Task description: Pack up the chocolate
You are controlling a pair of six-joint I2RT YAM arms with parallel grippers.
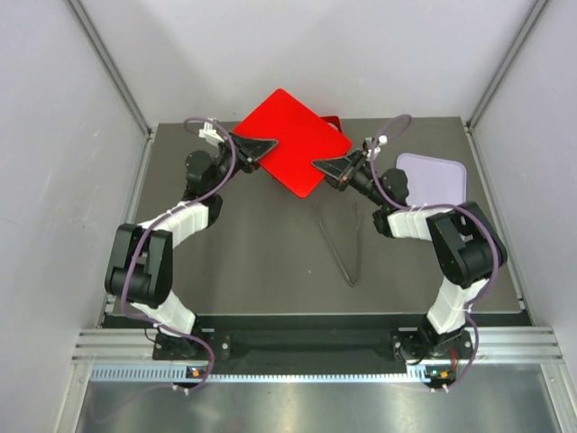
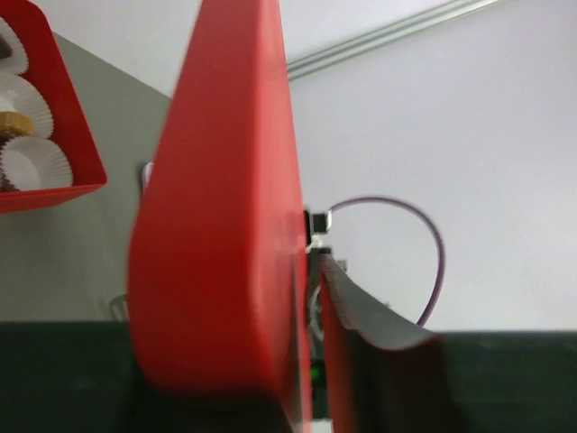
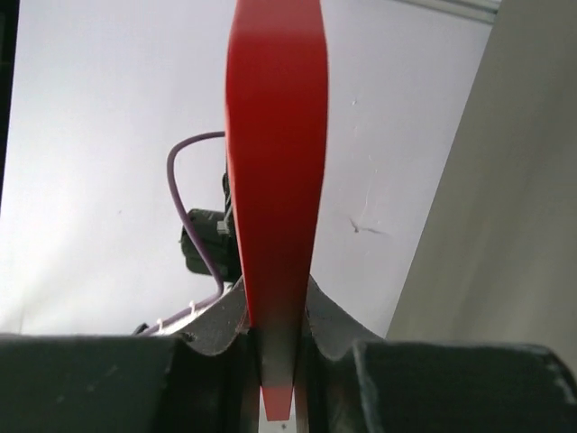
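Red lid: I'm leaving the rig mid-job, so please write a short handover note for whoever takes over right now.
Left pincer: opening at one edge of the red lid.
Right pincer: shut on the adjacent edge.
Red box: open, below the raised lid. It holds white paper cups, and one of them has a tan chocolate in it.
Done: at least some chocolate is in the box.
Left: probably lower the lid onto the box, then release.
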